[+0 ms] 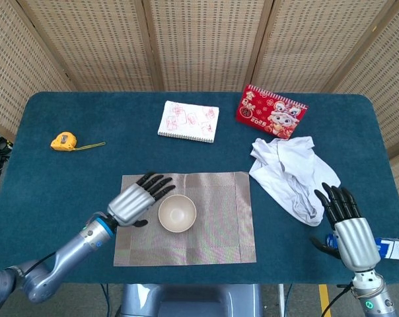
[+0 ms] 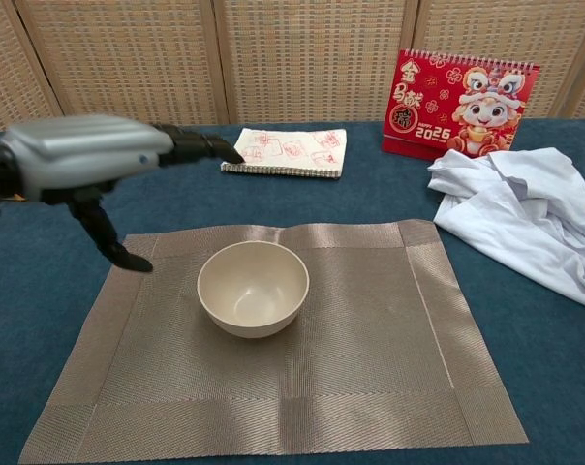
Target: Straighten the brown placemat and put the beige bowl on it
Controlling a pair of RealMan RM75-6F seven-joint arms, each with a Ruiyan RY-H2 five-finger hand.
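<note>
The beige bowl (image 1: 178,213) (image 2: 253,288) stands upright on the brown placemat (image 1: 219,224) (image 2: 370,349), left of the mat's middle. The mat lies flat and square to the table's front edge. My left hand (image 1: 136,199) (image 2: 89,160) hovers just left of the bowl, raised off it, fingers spread and holding nothing. My right hand (image 1: 348,224) is at the table's front right corner, fingers spread, apart from the mat; only the head view shows it.
A white cloth (image 1: 292,173) (image 2: 530,218) lies crumpled right of the mat. At the back are a red calendar (image 1: 271,112) (image 2: 464,91) and a notepad (image 1: 188,121) (image 2: 286,152). A yellow tape measure (image 1: 65,140) lies far left.
</note>
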